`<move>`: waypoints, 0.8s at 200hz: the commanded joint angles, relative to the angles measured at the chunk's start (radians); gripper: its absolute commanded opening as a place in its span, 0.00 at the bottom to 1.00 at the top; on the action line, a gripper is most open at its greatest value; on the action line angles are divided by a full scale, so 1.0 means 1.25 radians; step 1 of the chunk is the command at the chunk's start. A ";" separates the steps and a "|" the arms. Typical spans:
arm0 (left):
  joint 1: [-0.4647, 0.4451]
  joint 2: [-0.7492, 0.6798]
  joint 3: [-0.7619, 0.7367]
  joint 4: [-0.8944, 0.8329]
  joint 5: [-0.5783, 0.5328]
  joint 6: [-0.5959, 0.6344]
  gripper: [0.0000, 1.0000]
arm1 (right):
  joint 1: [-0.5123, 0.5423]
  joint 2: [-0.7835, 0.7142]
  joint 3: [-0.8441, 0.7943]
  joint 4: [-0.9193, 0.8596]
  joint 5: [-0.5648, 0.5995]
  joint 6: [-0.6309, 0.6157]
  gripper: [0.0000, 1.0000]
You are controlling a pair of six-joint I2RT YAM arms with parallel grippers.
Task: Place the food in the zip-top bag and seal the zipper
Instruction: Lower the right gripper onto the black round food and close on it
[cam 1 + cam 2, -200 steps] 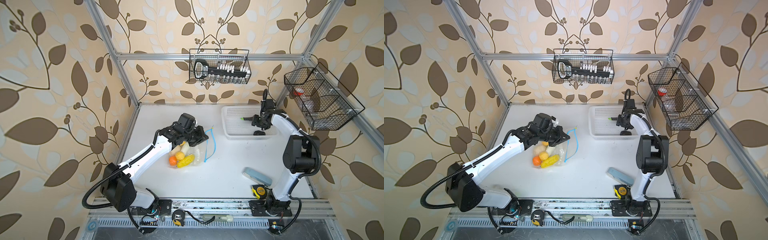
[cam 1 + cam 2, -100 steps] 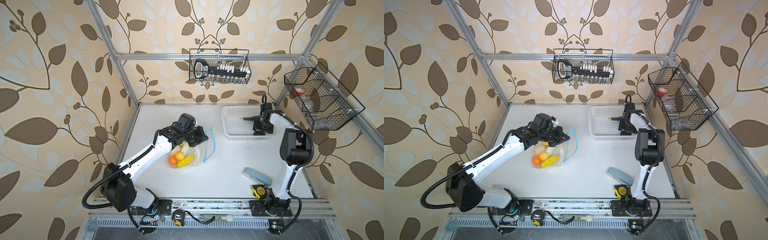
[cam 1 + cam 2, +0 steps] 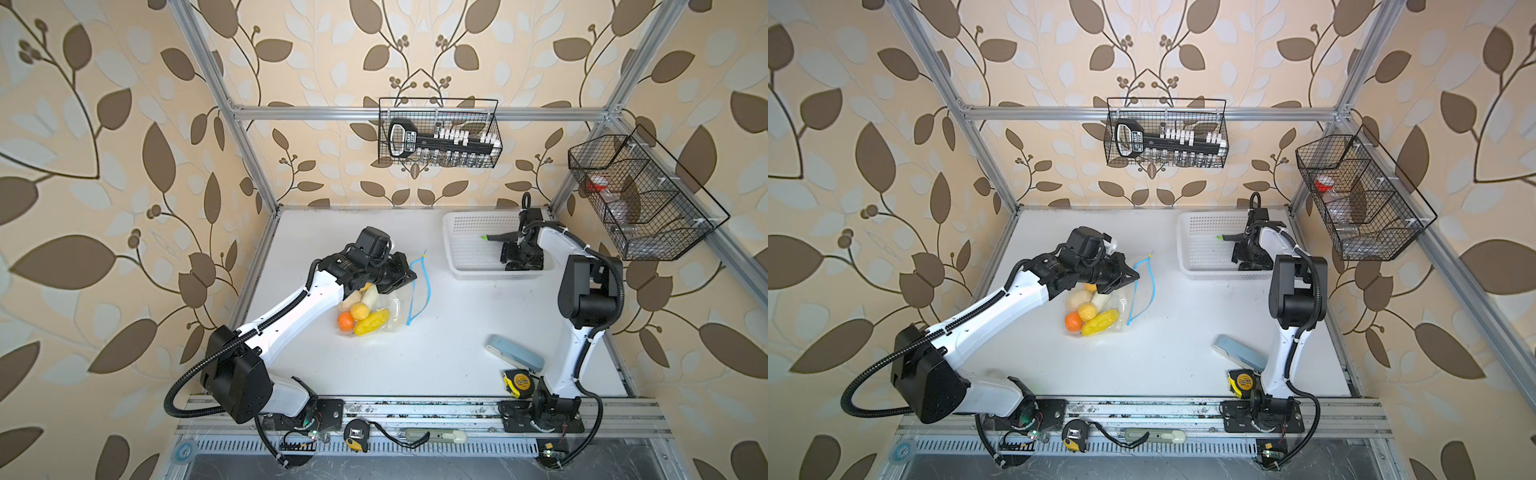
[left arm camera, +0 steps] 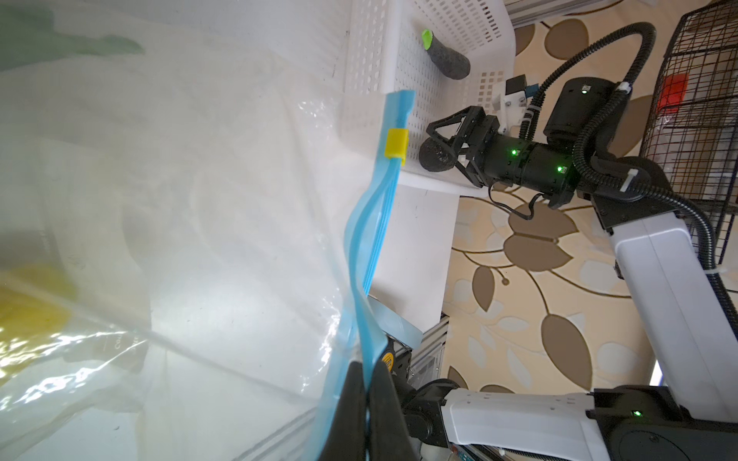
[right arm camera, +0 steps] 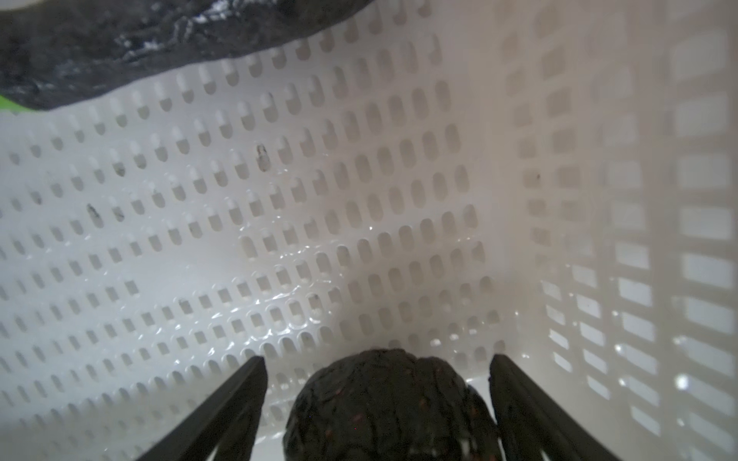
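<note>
The picture edge cuts off the dark bumpy round toy food [image 5: 393,403] and the long dark green-tipped toy vegetable [image 5: 139,40].

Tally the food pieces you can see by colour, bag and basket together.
Orange: 1
Yellow: 3
Beige: 1
Pale white: 1
Dark: 2
Total: 8 in plain sight; the left gripper may hide another in the bag.
</note>
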 commanded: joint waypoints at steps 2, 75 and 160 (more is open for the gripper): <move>-0.010 -0.009 0.017 0.001 0.001 0.017 0.03 | 0.014 0.015 -0.002 -0.018 -0.011 0.001 0.86; -0.009 -0.013 0.013 0.000 -0.004 0.017 0.03 | 0.031 0.024 -0.007 -0.019 -0.021 0.009 0.75; -0.010 -0.019 0.009 0.003 -0.011 0.012 0.03 | 0.043 0.004 -0.012 0.018 -0.092 0.061 0.65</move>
